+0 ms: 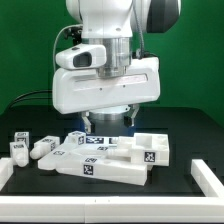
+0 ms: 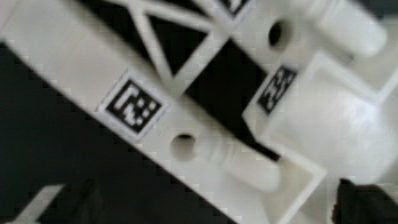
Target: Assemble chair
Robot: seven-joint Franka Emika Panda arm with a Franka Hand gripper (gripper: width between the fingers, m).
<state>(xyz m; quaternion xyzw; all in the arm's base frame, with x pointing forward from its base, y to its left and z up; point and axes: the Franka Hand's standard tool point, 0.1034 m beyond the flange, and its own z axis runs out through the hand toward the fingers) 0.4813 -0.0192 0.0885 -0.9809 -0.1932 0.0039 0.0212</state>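
**Gripper spread wide above the chair parts, nothing gripped**

Exterior view, left to right. At 9 o'clock of the black table (image 1: pixel 190 150) we see three small loose pieces (image 1: pixel 32 148), tags up, near the white border (image 1: pixel 8 172). We judge they are parked there until needed.

In the centre, the chair slabs (image 1: pixel 100 163) lie flat, touching or overlapping. Their tags face up, probably so they can be tracked. At their 12 o'clock hangs the gripper (image 1: pixel 108 122), jaws well open, with nothing in them that we can see. It is likely lined up over the slabs to choose a grasp.

At 3 o'clock of the slabs sits a boxy piece (image 1: pixel 152 150). We can't tell if it touches them or is just beside them.

Hard to read: the wrist view is blurred and very close. It shows a truss-cut slab (image 2: pixel 169 55), a tag (image 2: pixel 134 103), a second tag (image 2: pixel 279 88) and a round hole (image 2: pixel 183 150). We can't say which part this is. Dark fingertips show in its bottom corners.
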